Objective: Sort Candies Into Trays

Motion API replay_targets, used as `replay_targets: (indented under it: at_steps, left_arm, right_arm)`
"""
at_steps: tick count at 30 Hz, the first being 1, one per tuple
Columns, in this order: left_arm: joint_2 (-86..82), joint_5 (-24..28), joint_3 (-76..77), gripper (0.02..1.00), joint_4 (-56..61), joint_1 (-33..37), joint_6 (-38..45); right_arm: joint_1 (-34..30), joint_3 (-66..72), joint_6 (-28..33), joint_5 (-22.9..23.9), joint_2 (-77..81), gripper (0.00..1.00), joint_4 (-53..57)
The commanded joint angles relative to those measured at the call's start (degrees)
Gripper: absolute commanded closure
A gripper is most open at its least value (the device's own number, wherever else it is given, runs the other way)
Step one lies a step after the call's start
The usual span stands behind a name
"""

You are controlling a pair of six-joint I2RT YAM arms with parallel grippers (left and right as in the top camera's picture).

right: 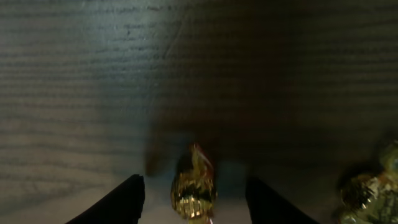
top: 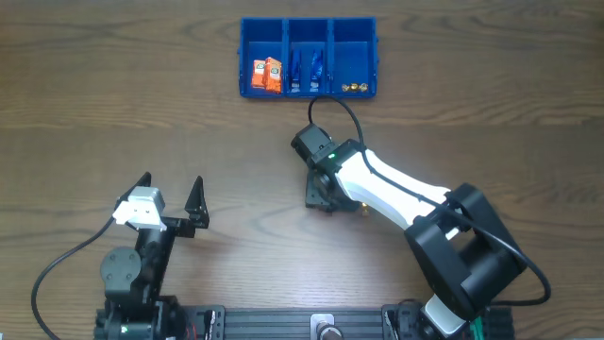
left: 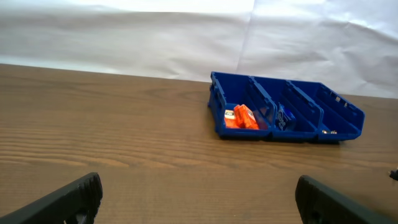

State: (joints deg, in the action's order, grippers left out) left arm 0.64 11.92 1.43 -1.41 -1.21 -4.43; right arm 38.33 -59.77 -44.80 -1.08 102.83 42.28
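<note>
A blue three-compartment tray (top: 239,59) stands at the far middle of the wooden table. Its left bin holds orange candies (top: 266,76), its middle bin blue candies (top: 307,71), its right bin gold candies (top: 355,87). My right gripper (right: 194,205) is down at the table, open, with one gold-wrapped candy (right: 194,183) lying between its fingers and a gap on either side. More gold candies (right: 367,186) lie just beside it. From above, the right gripper (top: 319,198) sits near the table's middle. My left gripper (top: 172,194) rests open and holds nothing at the near left.
The left wrist view looks across bare wood to the tray (left: 217,115), with a white backdrop behind. Wide bare tabletop lies left of the tray and between the two arms. The right arm's cable (top: 351,118) loops toward the tray.
</note>
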Motion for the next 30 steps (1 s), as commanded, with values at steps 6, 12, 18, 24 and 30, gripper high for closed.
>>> replay_targets:
  at_steps: [6, 12, 18, 24, 30]
  left_arm:
    - [-0.26, 1.20, -1.16, 0.020, -1.77, 0.28, 0.63]
    - [-0.26, 1.20, -1.16, 0.020, -1.77, 0.28, 0.61]
    - [-0.26, 1.20, -1.16, 0.020, -1.77, 0.28, 0.63]
    - [-0.26, 1.20, -1.16, 0.020, -1.77, 0.28, 0.63]
    - [-0.26, 1.20, -1.16, 0.020, -1.77, 0.28, 0.63]
  right_arm:
    - [1.09, 0.24, -1.75, 2.54, 1.62, 0.533, -0.57]
    - [1.20, 0.24, -2.36, 2.47, 3.08, 0.704, -0.79]
    - [1.20, -0.07, -2.34, 2.45, 2.78, 0.840, -0.87]
    - [-0.13, -5.53, 1.42, 11.85, -10.51, 0.825, 4.68]
    - [-12.44, -31.52, 16.48, 17.35, -6.23, 0.820, 12.50]
